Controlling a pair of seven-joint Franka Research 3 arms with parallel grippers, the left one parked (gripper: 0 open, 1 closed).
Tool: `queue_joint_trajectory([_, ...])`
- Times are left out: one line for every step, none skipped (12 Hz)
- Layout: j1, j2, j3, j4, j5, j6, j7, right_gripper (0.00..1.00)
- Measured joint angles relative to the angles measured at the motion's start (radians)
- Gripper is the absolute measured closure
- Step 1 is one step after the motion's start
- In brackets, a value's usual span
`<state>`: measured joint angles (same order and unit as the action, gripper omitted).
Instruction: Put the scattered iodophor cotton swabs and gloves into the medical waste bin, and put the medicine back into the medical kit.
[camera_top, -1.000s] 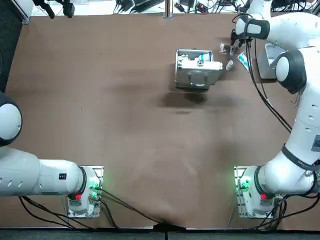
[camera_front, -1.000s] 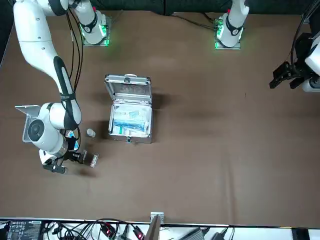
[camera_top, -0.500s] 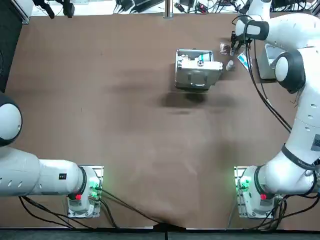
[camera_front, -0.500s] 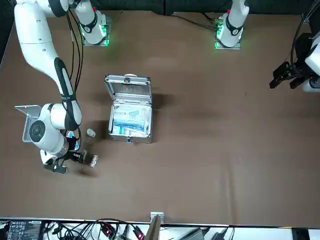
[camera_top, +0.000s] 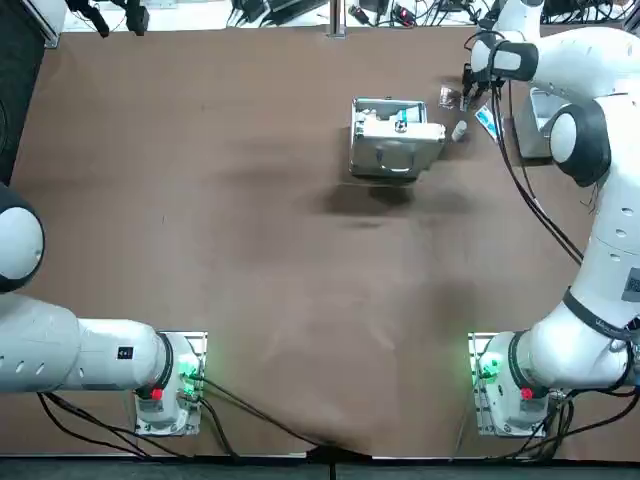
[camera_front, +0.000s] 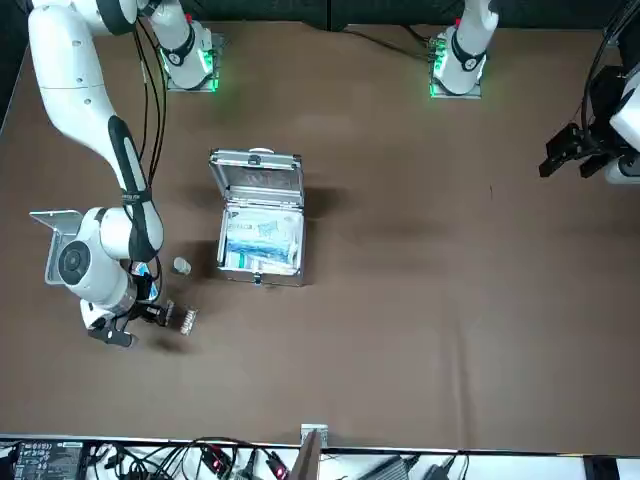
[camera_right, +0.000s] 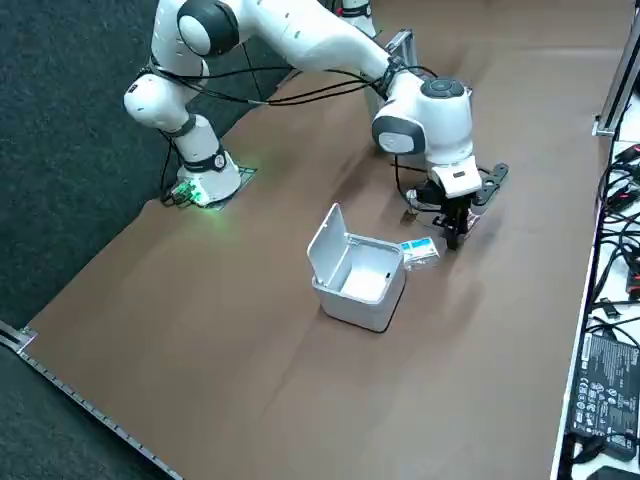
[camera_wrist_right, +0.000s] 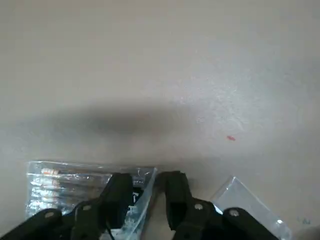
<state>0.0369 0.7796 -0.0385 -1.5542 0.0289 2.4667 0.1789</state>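
Observation:
A clear packet of iodophor cotton swabs (camera_wrist_right: 75, 185) lies on the brown table, and it also shows as swab packet (camera_top: 449, 97) and swab packet (camera_front: 183, 318). My right gripper (camera_wrist_right: 150, 180) is low at the packet's end, open around its plastic edge. The right gripper (camera_top: 468, 85) is at the far right of the table, seen too as the right gripper (camera_front: 150, 312) and right gripper (camera_right: 455, 228). A small white bottle (camera_top: 460, 131) and a blue-and-white medicine box (camera_top: 486, 120) lie just in front of it. The open silver medical kit (camera_top: 393, 135) stands to their left.
The grey waste bin (camera_right: 355, 270) stands lid-up beside the medicine box (camera_right: 420, 252), at the table's right edge as the bin (camera_top: 535, 120). Another clear plastic piece (camera_wrist_right: 245, 200) lies beside my fingers. The table's far edge is close behind the gripper.
The wrist has shifted only slightly at the swab packet; the packet, bottle, box and kit stay where they were.

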Motion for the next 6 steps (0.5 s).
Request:
queue_joint_trajectory([0.000,0.000,0.000,0.000,0.000,0.000,0.000,0.56])
queue_joint_trajectory([0.000,0.000,0.000,0.000,0.000,0.000,0.000,0.56])
queue_joint_trajectory([0.000,0.000,0.000,0.000,0.000,0.000,0.000,0.60])
queue_joint_trajectory([0.000,0.000,0.000,0.000,0.000,0.000,0.000,0.61])
queue_joint_trajectory([0.000,0.000,0.000,0.000,0.000,0.000,0.000,0.61])
queue_joint_trajectory([0.000,0.000,0.000,0.000,0.000,0.000,0.000,0.61])
